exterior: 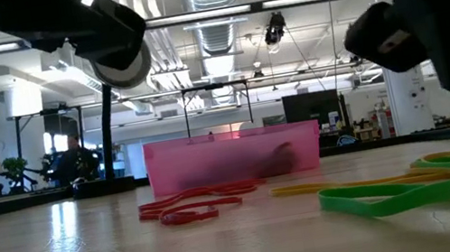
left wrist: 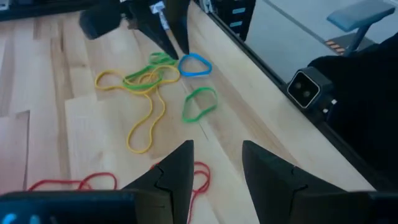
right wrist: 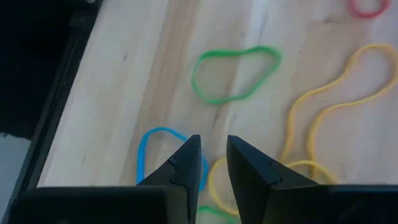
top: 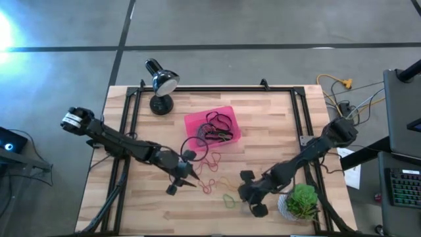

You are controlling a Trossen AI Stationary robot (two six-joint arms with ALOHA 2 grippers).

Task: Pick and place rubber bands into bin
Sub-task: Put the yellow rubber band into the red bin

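- Rubber bands (top: 212, 176) are scattered loose on the tabletop (top: 263, 118) near of the bin (top: 212, 128): red ones toward the left, yellow, green and a blue one toward the right end effector.
- The bin sits mid-tabletop, far of the loose bands, and already holds a tangle of dark bands.
- Left end effector (top: 186, 176) sits well up over the red bands (left wrist: 93, 182); fingers parted with a narrow gap, nothing between them.
- Right end effector (top: 248, 192) hovers over the blue band (right wrist: 158, 152) and yellow loops (right wrist: 323, 112); fingers slightly apart, holding nothing.
- Handling, as a judgement: the bands are light, thin and floppy, and lie flat. They likely need a pinch across one strand, with the fingertips right down at the wood.
- The green band (right wrist: 233, 73) lies by itself, so it looks like the cleanest pick. The yellow and green ones overlap, so one grab could drag several along.
- Surroundings: plant pot (top: 300, 203) just beside the right end effector, lamp (top: 160, 82) at the far left beyond the bin.
- The two end effectors are near each other, so there is a collision risk if both go for the middle cluster.
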